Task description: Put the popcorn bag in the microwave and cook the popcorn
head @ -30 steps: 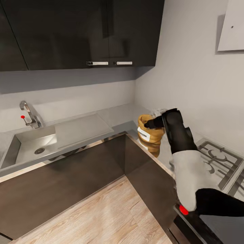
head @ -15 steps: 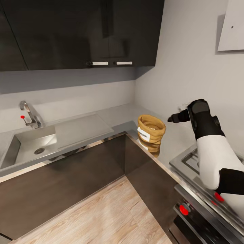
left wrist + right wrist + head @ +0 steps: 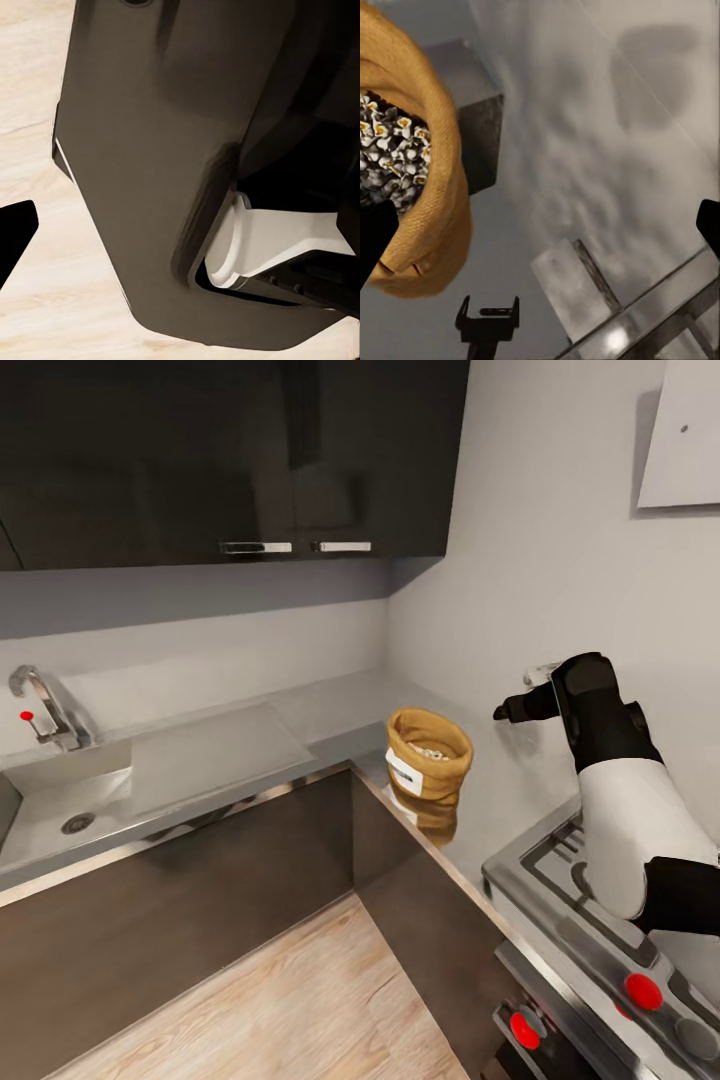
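Hovering empty and open-jawed just right of the popcorn bag (image 3: 428,755) at the countertop (image 3: 330,705) corner, the right gripper (image 3: 512,709) is needing, by my reckoning, a level approach to clasp the rolled rim without spilling popcorn (image 3: 388,154).

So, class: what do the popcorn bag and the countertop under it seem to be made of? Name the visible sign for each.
The popcorn bag looks like coarse woven cloth, perhaps burlap: matte tan, with a soft rolled rim and visible weave texture. The countertop looks like polished grey stone or laminate: smooth and glossy enough to mirror the bag beneath it.
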You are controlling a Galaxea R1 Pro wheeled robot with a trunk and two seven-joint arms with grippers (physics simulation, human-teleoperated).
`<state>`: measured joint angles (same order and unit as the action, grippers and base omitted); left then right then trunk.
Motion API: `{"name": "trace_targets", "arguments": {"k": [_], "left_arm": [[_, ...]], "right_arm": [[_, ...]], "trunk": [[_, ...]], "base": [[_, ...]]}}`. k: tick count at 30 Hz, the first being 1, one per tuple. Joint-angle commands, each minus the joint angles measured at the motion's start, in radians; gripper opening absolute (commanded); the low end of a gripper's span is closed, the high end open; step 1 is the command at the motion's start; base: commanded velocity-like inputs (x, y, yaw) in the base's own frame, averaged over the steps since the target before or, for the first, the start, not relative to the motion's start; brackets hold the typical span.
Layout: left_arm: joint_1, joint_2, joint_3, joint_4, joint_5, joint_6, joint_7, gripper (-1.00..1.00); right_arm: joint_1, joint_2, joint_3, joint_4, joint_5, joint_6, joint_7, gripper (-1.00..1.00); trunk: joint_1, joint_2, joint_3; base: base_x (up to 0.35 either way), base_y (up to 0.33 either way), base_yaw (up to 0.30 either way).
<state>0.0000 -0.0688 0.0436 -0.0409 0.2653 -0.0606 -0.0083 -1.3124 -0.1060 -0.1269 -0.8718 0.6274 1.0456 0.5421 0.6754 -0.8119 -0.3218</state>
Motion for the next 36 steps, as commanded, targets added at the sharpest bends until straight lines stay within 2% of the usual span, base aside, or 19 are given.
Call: {"name": "trace_targets", "arguments": {"k": [1,5,10,21,36], "left_arm": [[0.0,0.0,0.004,-0.001,0.003,-0.002,-0.001,1.0],[0.0,0.0,0.004,-0.001,0.003,-0.002,-0.001,1.0],[0.0,0.0,0.005,-0.001,0.003,-0.002,-0.001,1.0],[0.0,0.0,0.005,-0.001,0.003,-0.002,-0.002,1.0],[0.0,0.001,0.004,-0.001,0.003,-0.004,-0.002,1.0]], "right_arm": [[-0.001,0.003,0.0,-0.001,0.011,0.002,0.01,1.0],[-0.001,0.015,0.003,-0.001,0.01,0.002,0.009,1.0],[-0.001,0.015,0.0,0.004,0.011,0.002,0.008,1.0],[-0.001,0.023,0.0,0.01,0.011,0.002,0.007,1.0],[-0.001,0.01,-0.002,0.012,0.015,0.002,0.001,1.0]], "trunk": [[0.001,-0.001,-0.001],[0.001,-0.001,-0.001],[0.001,-0.001,-0.001],[0.001,-0.001,-0.001],[0.001,-0.001,-0.001]], "base": [[0.207,-0.162,0.0],[0.058,-0.044,0.0],[0.002,-0.002,0.035],[0.0,0.0,0.271],[0.122,0.0,0.032]]}}
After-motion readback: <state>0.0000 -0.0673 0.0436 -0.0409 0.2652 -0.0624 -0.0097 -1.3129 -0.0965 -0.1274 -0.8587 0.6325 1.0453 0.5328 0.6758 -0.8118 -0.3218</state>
